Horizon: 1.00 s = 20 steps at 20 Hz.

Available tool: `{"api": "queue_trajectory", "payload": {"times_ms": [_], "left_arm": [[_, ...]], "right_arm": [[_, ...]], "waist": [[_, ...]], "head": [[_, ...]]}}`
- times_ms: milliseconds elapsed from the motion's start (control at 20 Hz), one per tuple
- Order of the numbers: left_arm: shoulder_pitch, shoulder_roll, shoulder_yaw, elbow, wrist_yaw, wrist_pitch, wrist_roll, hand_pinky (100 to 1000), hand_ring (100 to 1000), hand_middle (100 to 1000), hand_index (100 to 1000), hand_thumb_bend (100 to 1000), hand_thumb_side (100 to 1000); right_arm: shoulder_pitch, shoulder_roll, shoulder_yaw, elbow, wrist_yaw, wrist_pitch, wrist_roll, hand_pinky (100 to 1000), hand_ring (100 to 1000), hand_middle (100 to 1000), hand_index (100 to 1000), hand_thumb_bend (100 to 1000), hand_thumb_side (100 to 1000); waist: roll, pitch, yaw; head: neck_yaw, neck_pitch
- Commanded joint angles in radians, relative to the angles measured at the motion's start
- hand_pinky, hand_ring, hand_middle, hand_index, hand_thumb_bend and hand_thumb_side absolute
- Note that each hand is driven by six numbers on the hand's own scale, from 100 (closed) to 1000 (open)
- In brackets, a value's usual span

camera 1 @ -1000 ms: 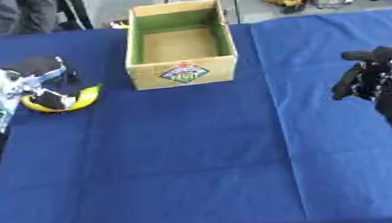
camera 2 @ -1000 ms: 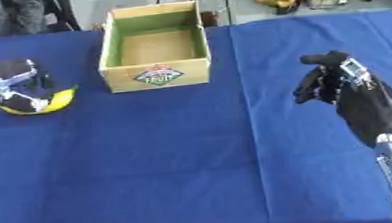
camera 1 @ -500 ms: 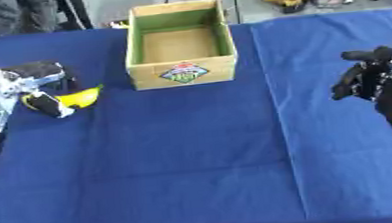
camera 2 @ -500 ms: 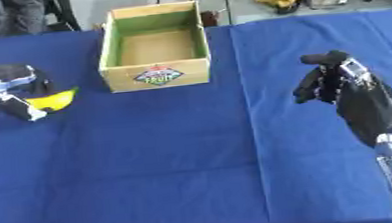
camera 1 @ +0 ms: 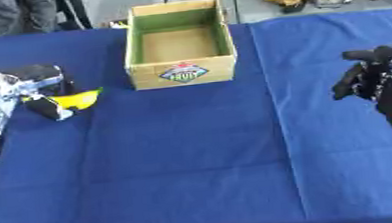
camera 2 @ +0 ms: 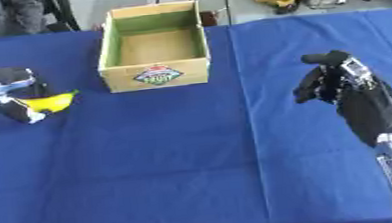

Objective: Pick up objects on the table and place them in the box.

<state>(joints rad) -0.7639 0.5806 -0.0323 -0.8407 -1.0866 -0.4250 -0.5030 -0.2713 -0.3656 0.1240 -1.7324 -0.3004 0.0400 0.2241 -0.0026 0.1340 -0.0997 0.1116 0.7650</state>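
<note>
Your left robot hand [camera 1: 35, 88] sits at the far left of the bench [camera 1: 194, 158], its fingers curled round the yellow banana [camera 1: 74, 99]. The banana's free tip sticks out from the fingers toward the right, so its long axis runs roughly left to right, pointing at the box [camera 1: 179, 42]. I can't tell whether the fruit is lifted clear of the blue cloth or touching it.

The box lies to the right of that robot hand and a little farther from you, open top up and, as far as can be seen, with nothing inside. Its near-left corner is the closest part, so the coming carry looks like a move rightward and away, up over the left wall.

Your right robot hand [camera 2: 329, 80] hangs well apart on the other side of the box, fingers curled and holding nothing; the left is plainly the working one.
</note>
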Motion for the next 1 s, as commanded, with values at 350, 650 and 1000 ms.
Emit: {"api": "queue_trajectory", "payload": {"times_ms": [350, 650, 1000], "left_arm": [[-0.004, 0.011, 0.003, 0.011, -0.006, -0.001, -0.021, 548, 517, 545, 681, 228, 285], [-0.005, 0.009, 0.003, 0.01, -0.004, -0.004, -0.038, 553, 522, 550, 693, 280, 312], [-0.005, 0.008, 0.002, 0.011, -0.007, -0.011, -0.045, 565, 532, 562, 703, 414, 374]], "right_arm": [[-0.006, -0.017, -0.009, -0.01, 0.002, -0.003, 0.005, 599, 602, 515, 830, 100, 918], [-0.006, -0.016, -0.009, -0.009, 0.002, -0.003, 0.006, 599, 604, 515, 831, 100, 920], [-0.006, -0.016, -0.009, -0.009, 0.002, -0.003, 0.007, 600, 605, 515, 831, 100, 920]], "waist": [[0.0, -0.009, -0.002], [0.001, -0.009, -0.003], [0.001, -0.009, -0.004]], "head": [[-0.002, 0.005], [-0.002, 0.005], [-0.002, 0.005]]}}
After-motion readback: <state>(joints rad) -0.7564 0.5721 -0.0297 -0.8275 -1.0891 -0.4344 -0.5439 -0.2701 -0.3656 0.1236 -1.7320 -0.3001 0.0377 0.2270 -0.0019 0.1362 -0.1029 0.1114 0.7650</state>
